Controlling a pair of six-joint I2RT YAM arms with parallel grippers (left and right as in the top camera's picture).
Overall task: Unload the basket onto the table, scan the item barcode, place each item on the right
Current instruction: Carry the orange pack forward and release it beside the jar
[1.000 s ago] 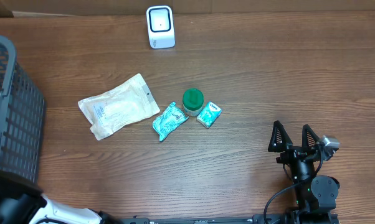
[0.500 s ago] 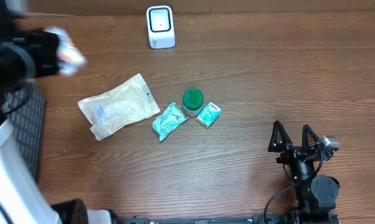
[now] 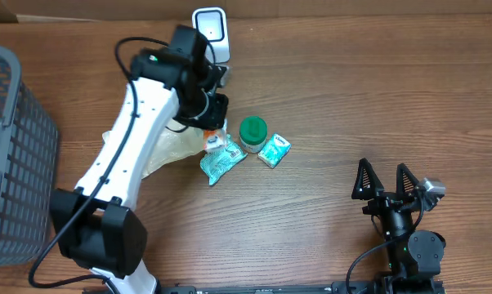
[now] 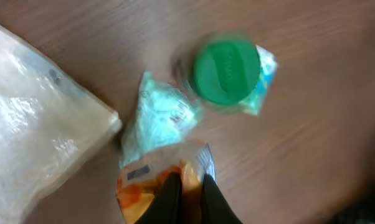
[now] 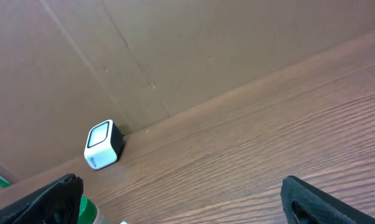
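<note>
Above the middle of the table, the left gripper (image 4: 187, 182) is pinched tight on the top edge of 1 orange-and-white packet (image 4: 147, 190), which hangs over the teal sachet (image 4: 159, 115), well short of the white scanner (image 3: 211, 28) at the far edge. The packet looks like thin film: light, soft and probably slippery, so it may flop or curl. An edge seam is the sensible hold, since it keeps the printed faces clear; where the barcode sits I cannot tell. The right gripper (image 3: 383, 175) rests apart with its jaws spread wide and nothing in them. On the wood lie 4 other items: 1 clear pouch (image 4: 38, 124), 1 teal sachet, 1 green-lidded jar (image 4: 227, 70) and 1 small teal box (image 3: 274, 150). There is 1 scanner and 1 grey basket (image 3: 13, 163).
</note>
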